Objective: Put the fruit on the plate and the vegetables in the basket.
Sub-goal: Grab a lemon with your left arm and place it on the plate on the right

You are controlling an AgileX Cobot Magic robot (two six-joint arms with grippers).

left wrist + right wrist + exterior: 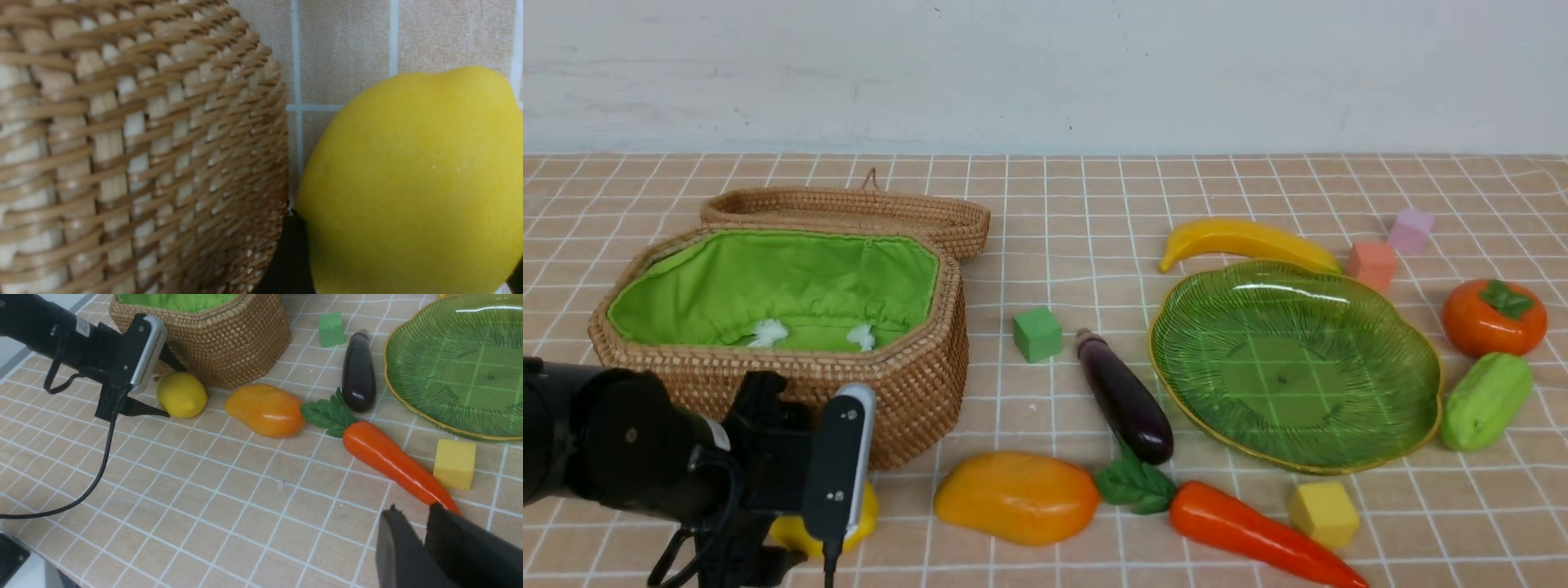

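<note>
My left gripper (176, 392) is low by the front of the wicker basket (915, 384), its fingers (290, 257) open on both sides of the yellow lemon (408, 183), which rests on the cloth. The mango (1017, 496), the carrot (1250, 531) and the eggplant (1123, 396) lie in the middle. The green glass plate (1290, 367) is empty. The banana (1241, 241) lies behind it, and the persimmon (1493, 318) and the gourd (1486, 400) are to its right. My right gripper (412, 512) is shut and empty, above the carrot's tip (445, 502).
The basket's lid (849, 208) lies open behind it. Foam cubes are scattered about: green (1037, 333), yellow (1323, 513), salmon (1372, 264) and pink (1410, 230). The left arm's cable (94, 477) hangs over the cloth near the table's front edge.
</note>
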